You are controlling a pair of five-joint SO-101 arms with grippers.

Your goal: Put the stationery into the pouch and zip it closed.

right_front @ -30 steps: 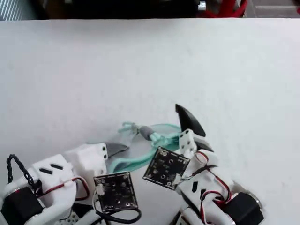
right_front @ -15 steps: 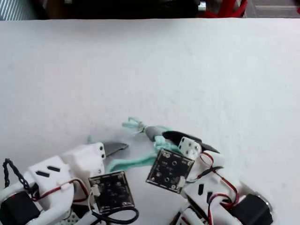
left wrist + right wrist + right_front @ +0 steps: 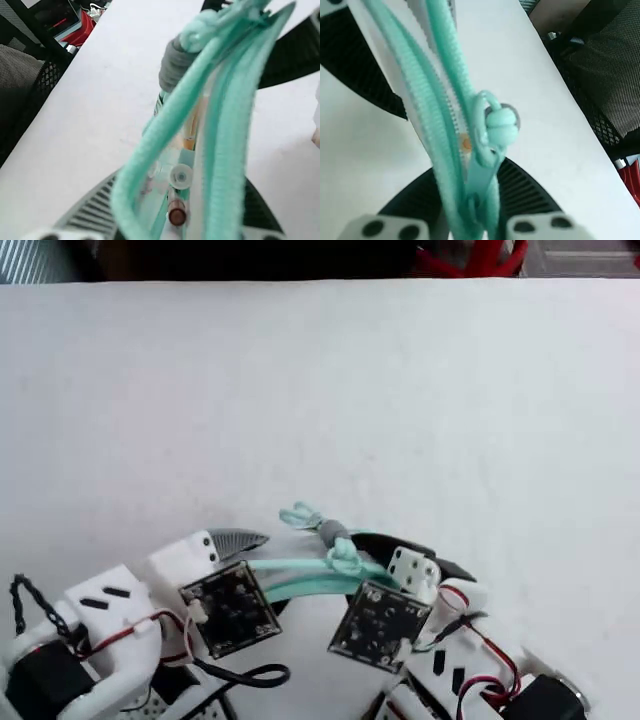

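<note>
Right gripper (image 3: 388,544) closed onto pouch (image 3: 300,571); pens (image 3: 176,215) inside.

White surface (image 3: 400,390), matte, faintly grainy. Spans the high view side to side, with a straight far edge along the top. Same white sheet in both wrist views, ending at a straight edge.

Close to the near edge: teal-trimmed pouch (image 3: 300,575), turned on edge, seen from above as a narrow teal band. Cannot tell whether resting on the surface or lifted just off it.

From the pouch's upper end: zip cord (image 3: 300,514) with grey bead (image 3: 331,530), pointing toward the middle of the surface, low over the white. Contact unclear there too.
</note>
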